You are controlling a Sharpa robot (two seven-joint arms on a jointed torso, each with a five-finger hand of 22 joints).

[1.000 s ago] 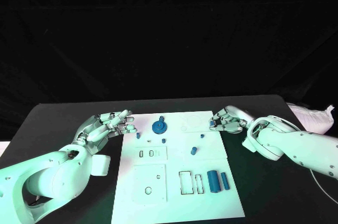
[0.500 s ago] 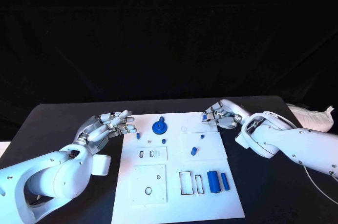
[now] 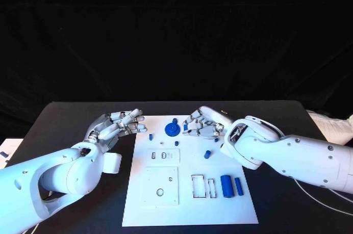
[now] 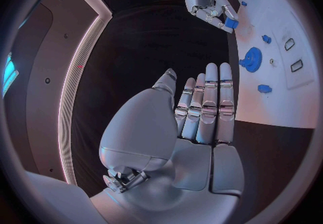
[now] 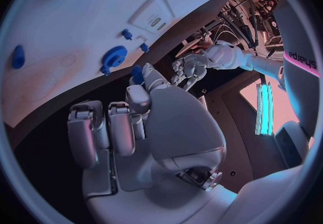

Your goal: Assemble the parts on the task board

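Blue part (image 4: 231,22) pinched in right hand (image 3: 201,126) fingers (above the task board (image 3: 221,193)); left hand (image 3: 120,125) fingers released.

Bright, even overhead light is cast on the task board (image 3: 190,193), which reads almost washed out against the dim black bench (image 3: 66,122). The background is left in darkness. Strong fisheye bending and dark framing are noted in both wrist views; glints are seen on the fingers (image 4: 210,106).
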